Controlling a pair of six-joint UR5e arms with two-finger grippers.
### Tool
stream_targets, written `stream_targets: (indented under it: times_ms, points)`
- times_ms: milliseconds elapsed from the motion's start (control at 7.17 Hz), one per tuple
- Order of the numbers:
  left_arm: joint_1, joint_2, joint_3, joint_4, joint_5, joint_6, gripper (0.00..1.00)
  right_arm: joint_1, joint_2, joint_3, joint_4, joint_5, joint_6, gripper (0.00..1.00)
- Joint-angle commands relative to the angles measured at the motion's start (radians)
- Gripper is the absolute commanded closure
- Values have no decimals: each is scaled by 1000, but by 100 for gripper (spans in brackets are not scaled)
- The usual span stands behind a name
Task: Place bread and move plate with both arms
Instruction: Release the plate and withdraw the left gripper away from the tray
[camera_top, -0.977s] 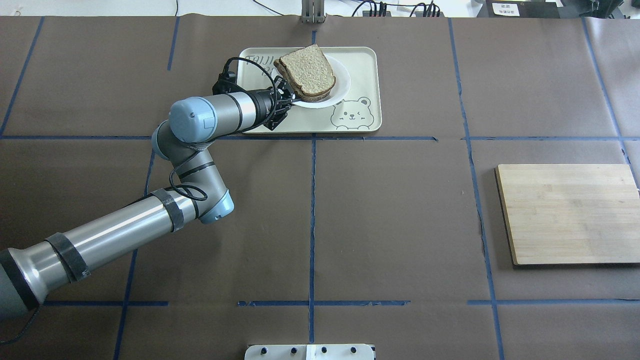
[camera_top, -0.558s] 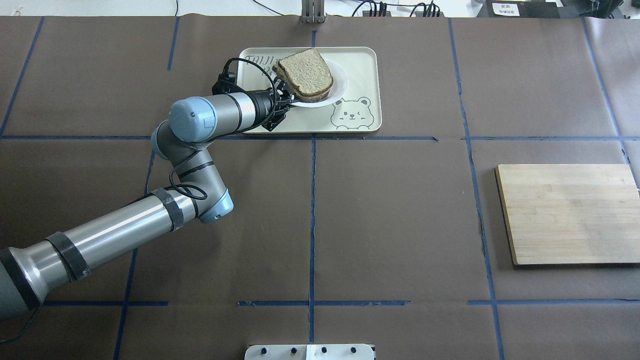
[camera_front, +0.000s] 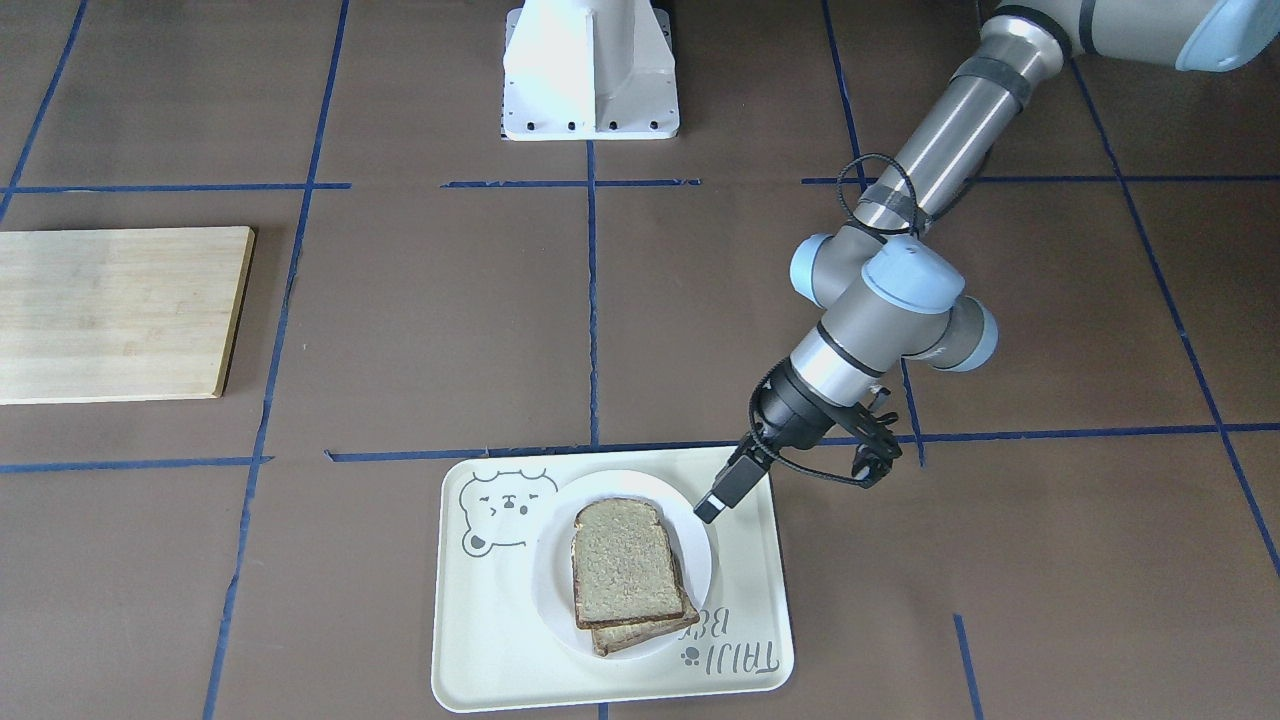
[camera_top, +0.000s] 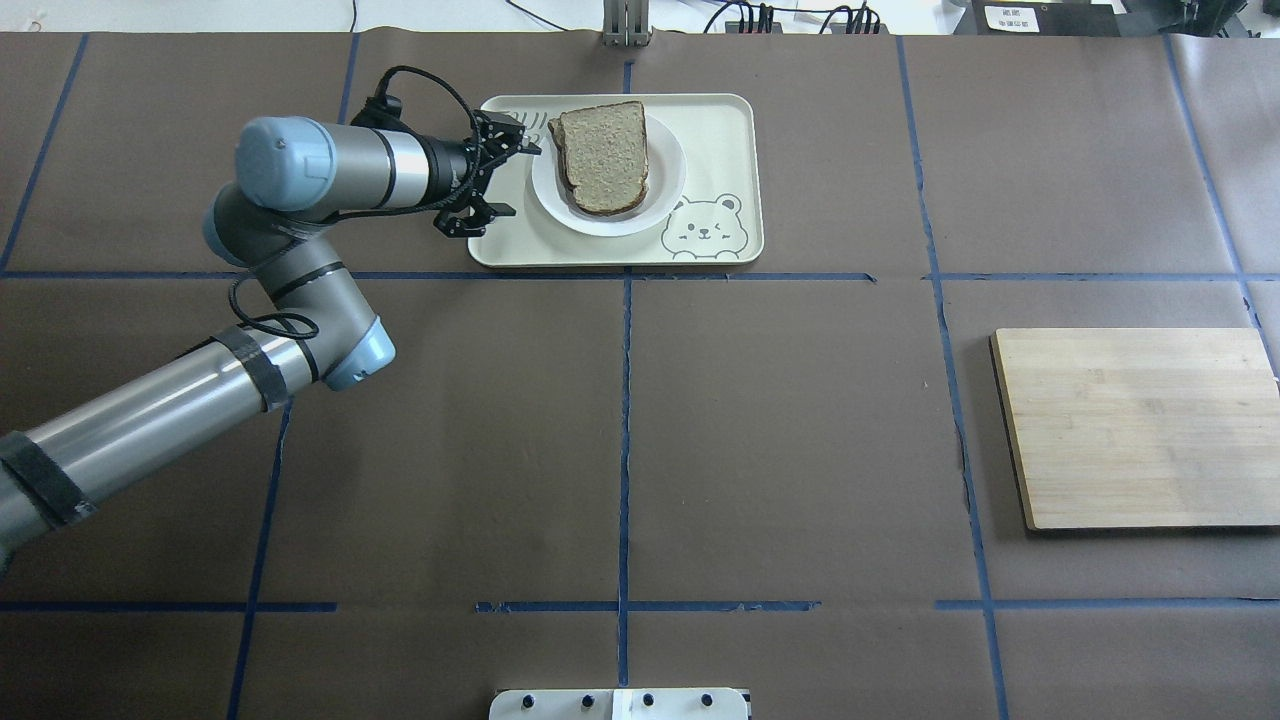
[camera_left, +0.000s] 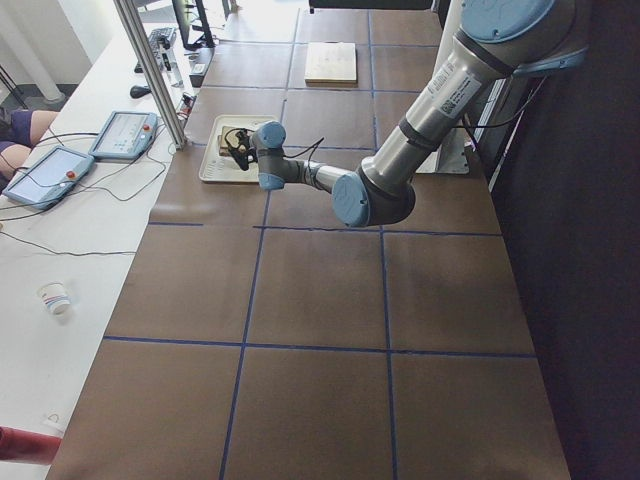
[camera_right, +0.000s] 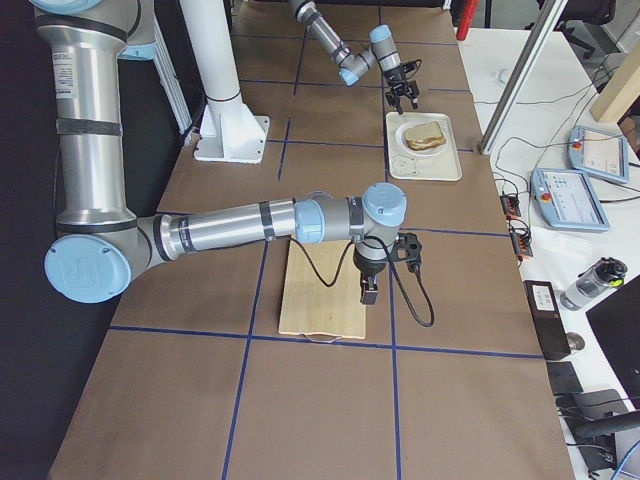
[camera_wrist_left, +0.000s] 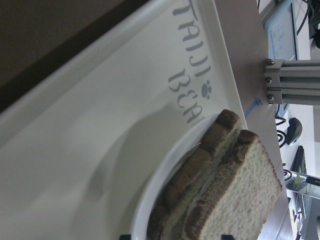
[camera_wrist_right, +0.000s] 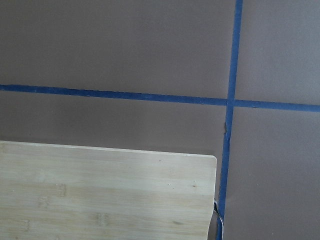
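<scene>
The bread (camera_top: 603, 155) lies flat on top of a second slice on the white plate (camera_top: 665, 180), which sits in the cream bear tray (camera_top: 720, 130). In the front view the bread (camera_front: 625, 560) covers most of the plate (camera_front: 555, 570). My left gripper (camera_top: 512, 180) is open and empty, just left of the plate's rim, over the tray's left edge and apart from the plate. The left wrist view shows both slices (camera_wrist_left: 235, 200) edge-on. My right gripper (camera_right: 367, 292) hangs above the wooden board; I cannot tell whether it is open or shut.
A bamboo cutting board (camera_top: 1140, 425) lies at the right of the table, and its corner shows in the right wrist view (camera_wrist_right: 100, 195). The white robot base (camera_front: 590, 70) stands at the near edge. Brown paper with blue tape lines covers the table.
The left gripper has let go of the plate's rim, opened and pulled back to the left. The plate, earlier lifted and tilted, now lies flat in the tray.
</scene>
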Motion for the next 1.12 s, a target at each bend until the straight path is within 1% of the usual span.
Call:
stream_targets:
  times_ms: [0,140,279,419,558,698,837,977]
  points:
    - [-103,136,-194,207,-143,225,0,2,-2,-6,0,0,-3,0]
    - [-183,192,-311,358,-204,406,0,26,-10,-27,1,3,-39,0]
    - [-252,247,-423,505,-275,589,0,68,-17,-64,1,9,-116,0]
    - [-327,326,-509,615,-342,777,0,112,-19,-88,1,32,-163,0]
    - [-410,374,-528,690,-416,964,0,141,-31,-93,3,64,-171,0]
    - [-489,434,-527,729,-469,1179,0,149,-63,-92,48,64,-168,0]
    - [-572,480,-527,822,-476,1418,0,149,-107,-95,138,64,-161,0]
    - [-637,482,-524,981,-469,1656,0,149,-126,-95,150,64,-159,0]
